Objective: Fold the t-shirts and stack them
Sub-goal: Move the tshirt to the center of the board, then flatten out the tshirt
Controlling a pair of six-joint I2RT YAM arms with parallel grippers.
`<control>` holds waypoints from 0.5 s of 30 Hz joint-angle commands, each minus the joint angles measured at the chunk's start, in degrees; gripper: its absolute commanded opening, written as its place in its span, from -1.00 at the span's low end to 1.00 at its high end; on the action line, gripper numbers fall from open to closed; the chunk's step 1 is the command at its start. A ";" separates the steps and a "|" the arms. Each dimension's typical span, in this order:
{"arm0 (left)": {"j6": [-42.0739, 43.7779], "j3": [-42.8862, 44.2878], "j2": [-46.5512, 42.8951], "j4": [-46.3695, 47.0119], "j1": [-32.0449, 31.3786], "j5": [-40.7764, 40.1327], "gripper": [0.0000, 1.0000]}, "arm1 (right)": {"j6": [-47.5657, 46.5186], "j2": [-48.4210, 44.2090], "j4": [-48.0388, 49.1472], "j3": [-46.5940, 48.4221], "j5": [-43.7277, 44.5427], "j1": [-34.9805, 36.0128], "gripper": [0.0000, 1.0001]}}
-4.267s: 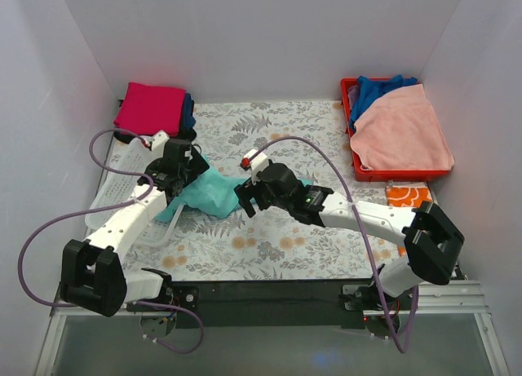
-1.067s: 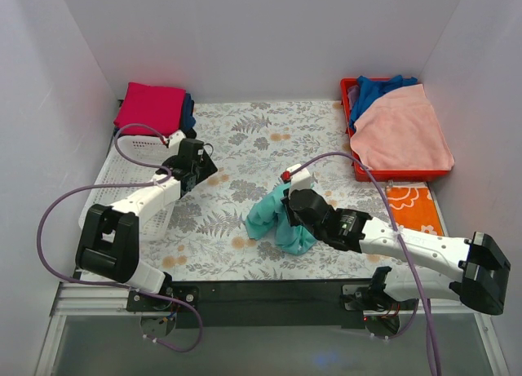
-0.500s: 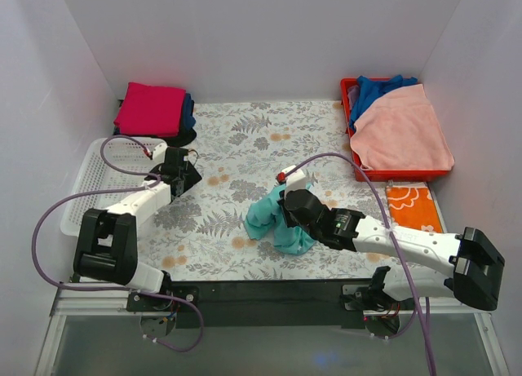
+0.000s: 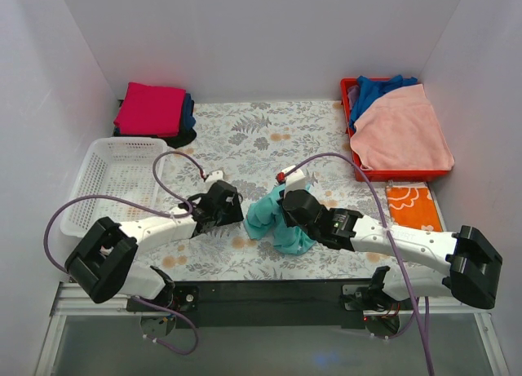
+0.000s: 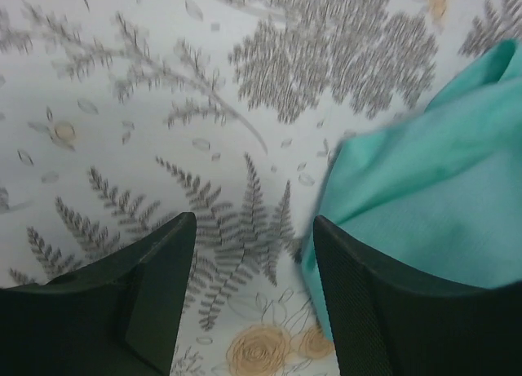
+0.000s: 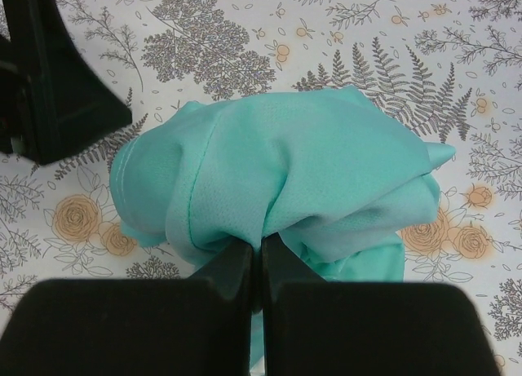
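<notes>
A mint-teal t-shirt hangs bunched over the middle of the floral table. My right gripper is shut on a gathered fold of it, and in the right wrist view the t-shirt bulges above my pinched right gripper. My left gripper sits low just left of the cloth. It is open over bare table, and its right finger lies against the t-shirt's edge. Folded t-shirts are stacked at the back left: magenta on top, dark blue and black beneath.
A white basket stands at the left edge. At the back right, a red tray holds a pink cloth and a blue one. An orange patterned cloth lies in front of the tray. White walls close in three sides.
My left arm has swung from beside the basket rightward and down to the t-shirt's left edge. My right gripper still holds the bunched t-shirt, almost in the same place.
</notes>
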 commanded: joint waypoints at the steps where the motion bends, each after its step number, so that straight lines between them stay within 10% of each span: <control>1: -5.50 -4.20 -3.44 -2.87 -5.96 -6.27 0.04 | 2.03 -0.76 2.08 0.68 2.01 0.33 -0.97; 15: -12.19 -10.79 -6.52 0.46 -15.98 -7.07 0.05 | 3.00 -0.85 1.99 -1.16 2.88 0.41 -0.97</control>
